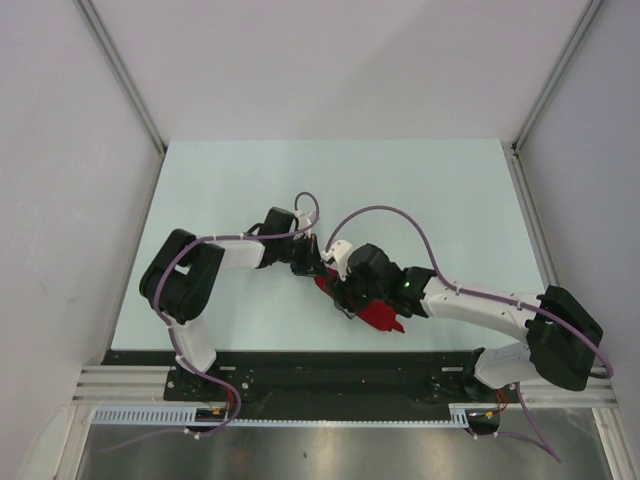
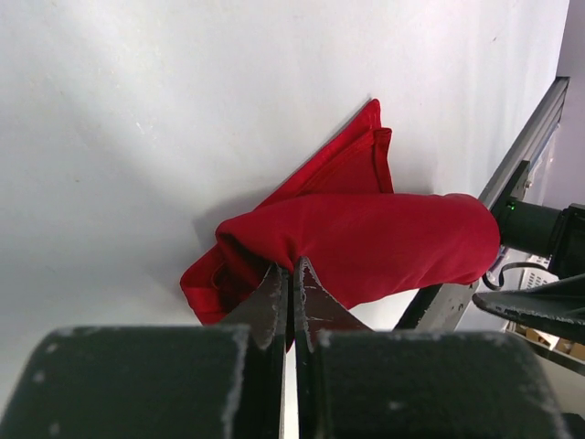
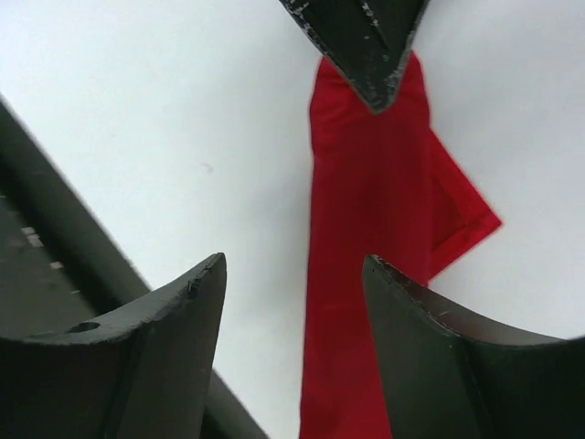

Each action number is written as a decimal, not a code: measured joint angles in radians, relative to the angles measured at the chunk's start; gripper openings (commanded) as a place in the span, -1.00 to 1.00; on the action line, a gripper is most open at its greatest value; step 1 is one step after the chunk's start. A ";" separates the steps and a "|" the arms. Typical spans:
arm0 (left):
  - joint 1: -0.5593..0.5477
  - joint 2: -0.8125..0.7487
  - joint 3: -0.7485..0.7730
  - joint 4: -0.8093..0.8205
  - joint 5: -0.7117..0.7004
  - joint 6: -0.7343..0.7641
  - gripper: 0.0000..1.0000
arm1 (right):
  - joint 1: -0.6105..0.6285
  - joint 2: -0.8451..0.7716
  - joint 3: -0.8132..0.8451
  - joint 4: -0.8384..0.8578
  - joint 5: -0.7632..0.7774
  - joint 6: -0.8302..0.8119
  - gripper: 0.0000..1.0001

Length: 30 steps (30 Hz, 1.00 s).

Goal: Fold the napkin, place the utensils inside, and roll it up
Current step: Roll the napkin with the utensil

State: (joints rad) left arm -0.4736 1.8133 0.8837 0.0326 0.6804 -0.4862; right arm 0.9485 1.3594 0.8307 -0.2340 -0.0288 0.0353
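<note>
Closest to the lens, my left gripper point(image 2: 291, 274) had its two dark fingers point(image 2: 265, 306) pressed almost flat together, with only a sliver of a gap between them. Their tips were nipped onto the near edge of the napkin point(image 2: 366, 242). That red cloth lay rolled into a thick tube just beyond the tips and stretched off to the right across the pale table point(image 2: 137, 137), a flat folded corner poking out behind it. My right gripper point(image 3: 292, 265) stood wide, gripping nothing. Seen from its wrist, the napkin ran as a long red strip through the gap and passed behind one of its tips, and I could not tell whether that tip touched it. From above, both grippers met over the cloth near the table's front edge, between my two arms.
</note>
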 measured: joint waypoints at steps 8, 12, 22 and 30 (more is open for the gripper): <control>0.000 0.002 0.011 -0.021 0.000 0.002 -1.00 | 0.069 0.106 -0.002 -0.003 0.201 -0.050 0.30; 0.000 0.002 0.015 -0.026 0.000 0.005 -1.00 | 0.071 0.163 -0.002 -0.008 0.216 -0.060 0.27; -0.002 0.002 0.033 -0.037 0.003 0.008 -0.99 | 0.056 0.284 0.080 -0.071 0.196 -0.065 -0.03; 0.009 0.002 0.042 -0.023 0.014 0.000 -0.20 | 0.002 0.363 0.185 -0.163 0.129 -0.051 -0.51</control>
State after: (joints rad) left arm -0.4648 1.8153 0.9260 0.0093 0.6941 -0.4858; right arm 0.9501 1.7222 1.0157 -0.3965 0.1005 -0.0154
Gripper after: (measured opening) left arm 0.248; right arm 0.281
